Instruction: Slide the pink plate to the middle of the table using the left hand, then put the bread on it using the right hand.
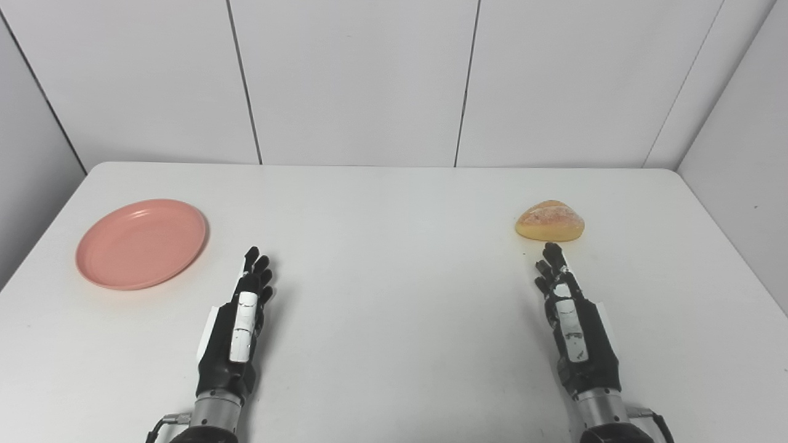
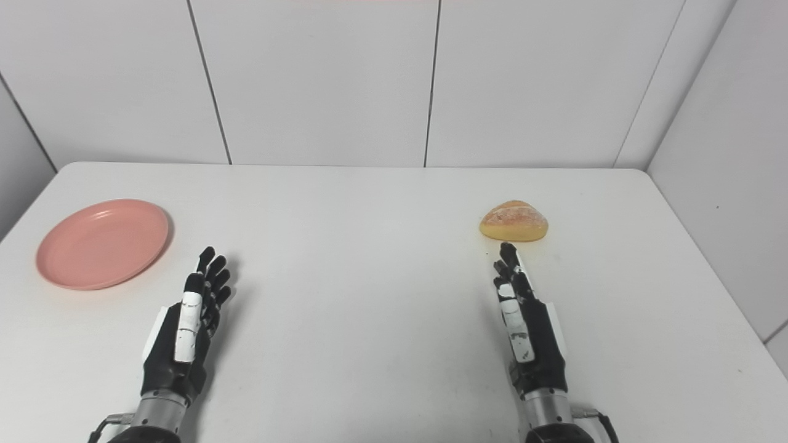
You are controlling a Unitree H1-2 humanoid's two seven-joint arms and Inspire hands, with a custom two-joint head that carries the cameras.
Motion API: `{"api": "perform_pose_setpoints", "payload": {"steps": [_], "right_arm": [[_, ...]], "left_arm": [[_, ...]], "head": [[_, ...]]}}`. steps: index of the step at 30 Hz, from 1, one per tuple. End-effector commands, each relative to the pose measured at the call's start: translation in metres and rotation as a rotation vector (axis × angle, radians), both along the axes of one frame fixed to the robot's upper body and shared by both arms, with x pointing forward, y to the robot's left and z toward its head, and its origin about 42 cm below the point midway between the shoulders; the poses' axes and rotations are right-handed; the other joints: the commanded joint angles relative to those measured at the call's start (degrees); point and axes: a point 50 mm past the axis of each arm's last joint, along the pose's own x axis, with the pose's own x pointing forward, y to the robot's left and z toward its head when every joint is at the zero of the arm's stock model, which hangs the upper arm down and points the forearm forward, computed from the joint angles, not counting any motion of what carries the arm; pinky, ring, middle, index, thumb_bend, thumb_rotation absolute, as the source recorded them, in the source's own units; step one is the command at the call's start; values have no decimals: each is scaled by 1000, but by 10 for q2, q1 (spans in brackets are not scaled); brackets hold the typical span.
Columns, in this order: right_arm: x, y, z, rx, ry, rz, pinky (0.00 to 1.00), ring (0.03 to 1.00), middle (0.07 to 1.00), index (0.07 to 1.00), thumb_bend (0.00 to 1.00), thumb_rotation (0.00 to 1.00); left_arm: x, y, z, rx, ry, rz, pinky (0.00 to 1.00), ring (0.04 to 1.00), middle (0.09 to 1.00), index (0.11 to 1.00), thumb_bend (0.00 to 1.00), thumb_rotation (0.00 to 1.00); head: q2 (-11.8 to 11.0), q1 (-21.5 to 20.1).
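Note:
A pink plate (image 1: 141, 242) lies flat at the left side of the white table (image 1: 394, 295), with nothing on it. A golden bread roll (image 1: 550, 221) sits on the table at the right. My left hand (image 1: 240, 320) rests low over the table to the right of the plate, apart from it, its fingers stretched forward and holding nothing. My right hand (image 1: 569, 314) lies just in front of the bread, fingertips a short way from it, open and holding nothing.
White wall panels (image 1: 357, 80) rise behind the table's far edge. A side wall (image 1: 739, 154) stands close along the right. The table's left edge runs just past the plate.

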Motion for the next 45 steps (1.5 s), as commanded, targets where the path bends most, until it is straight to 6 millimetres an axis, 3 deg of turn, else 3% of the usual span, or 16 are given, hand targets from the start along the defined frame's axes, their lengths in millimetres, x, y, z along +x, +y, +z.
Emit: {"api": "perform_pose_setpoints", "payload": {"steps": [1, 32, 45], "right_arm": [[2, -5, 3, -5, -8, 1, 991, 980, 988, 956, 868, 907], [0, -6, 4, -9, -6, 6, 986, 974, 988, 958, 851, 902], [-4, -26, -4, -15, -9, 21, 1000, 995, 1000, 977, 816, 928]], "left_arm": [[-5, -3, 7, -6, -48, -5, 1000, 1000, 1000, 1000, 706, 1000], [-7, -4, 8, -19, -43, -8, 1000, 1000, 1000, 1000, 722, 1000], [-9, -25, -1, -18, -29, -3, 1000, 1000, 1000, 1000, 732, 1000]], "head": [[0, 1], [-4, 5], [-40, 83]]}}
